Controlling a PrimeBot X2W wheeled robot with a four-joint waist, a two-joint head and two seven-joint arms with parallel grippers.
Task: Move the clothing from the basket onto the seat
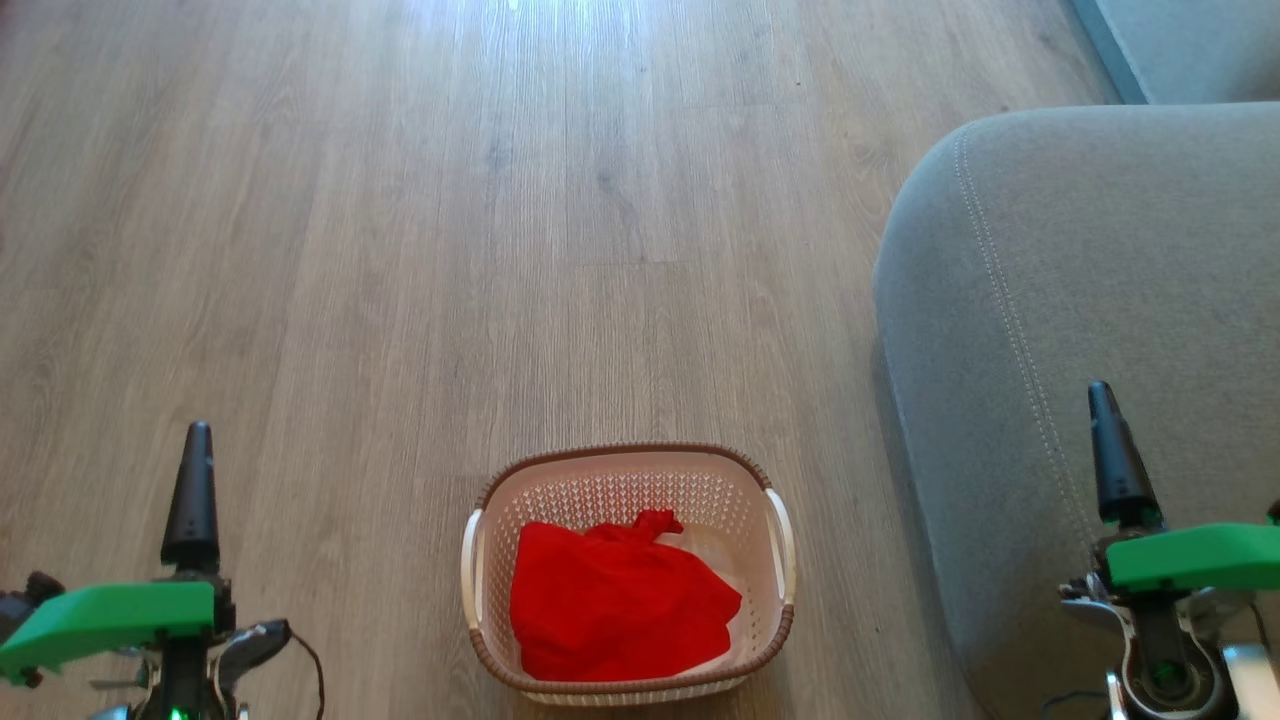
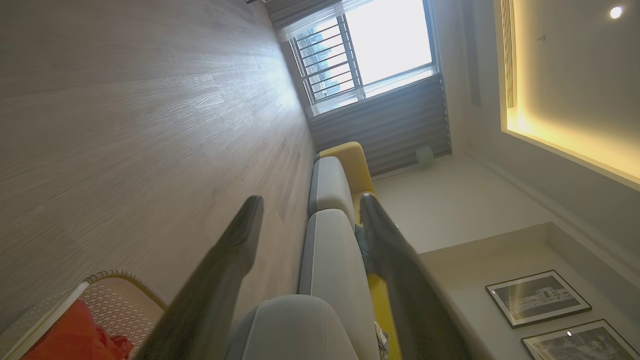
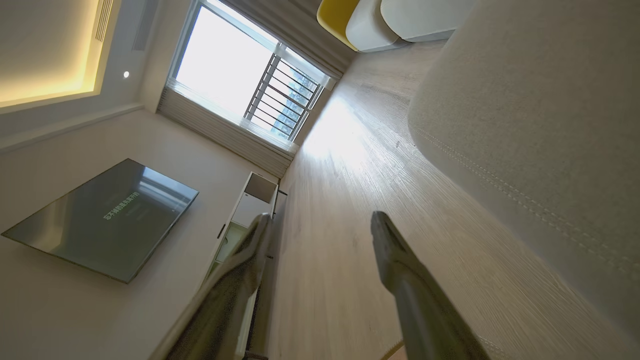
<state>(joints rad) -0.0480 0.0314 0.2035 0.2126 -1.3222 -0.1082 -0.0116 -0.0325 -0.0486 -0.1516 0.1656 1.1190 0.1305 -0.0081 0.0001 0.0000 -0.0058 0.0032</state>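
Basket (image 1: 625,495): clothing (image 1: 615,605) untouched inside; pickup pending.
Pincers: left pincer (image 2: 311,200), right pincer (image 3: 321,217) released, empty.
Seat (image 1: 1100,300): waiting; next, reach down, pinch.

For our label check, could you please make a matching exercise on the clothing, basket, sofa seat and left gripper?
1. red clothing
2. cream basket
3. grey sofa seat
4. left gripper

a. open, empty
b. standing on the wood floor
c. lying in the basket
d. to the robot's right of the basket

Pairs: 1-c; 2-b; 3-d; 4-a
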